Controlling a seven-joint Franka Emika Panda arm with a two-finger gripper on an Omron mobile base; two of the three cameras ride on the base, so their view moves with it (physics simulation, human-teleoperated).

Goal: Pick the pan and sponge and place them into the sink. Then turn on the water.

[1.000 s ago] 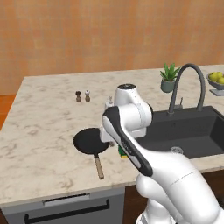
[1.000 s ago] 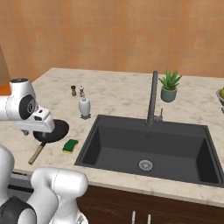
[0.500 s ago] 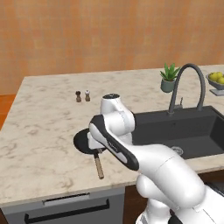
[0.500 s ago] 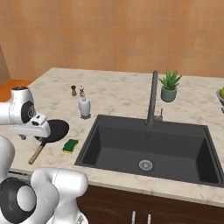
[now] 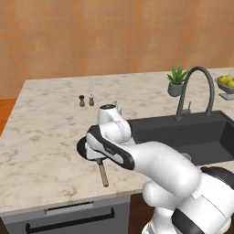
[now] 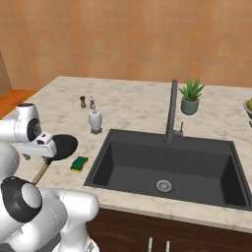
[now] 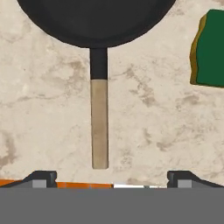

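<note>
Evenly and softly lit, rendered flat, with no visible lamp or strong direction of light. Only faint, soft shadows under the pan (image 7: pixel 94 17) and along the edge of the sponge (image 7: pixel 210 48) on the marble counter (image 7: pixel 153 118). A dull sheen on the white arm (image 5: pixel 155 160), no hard glare anywhere. Dark inside the sink (image 6: pixel 167 162), its detail still readable. Sharp from near to far, no motion blur, no bending at the edges; slightly coarse, pixelled outlines in the hand view
</note>
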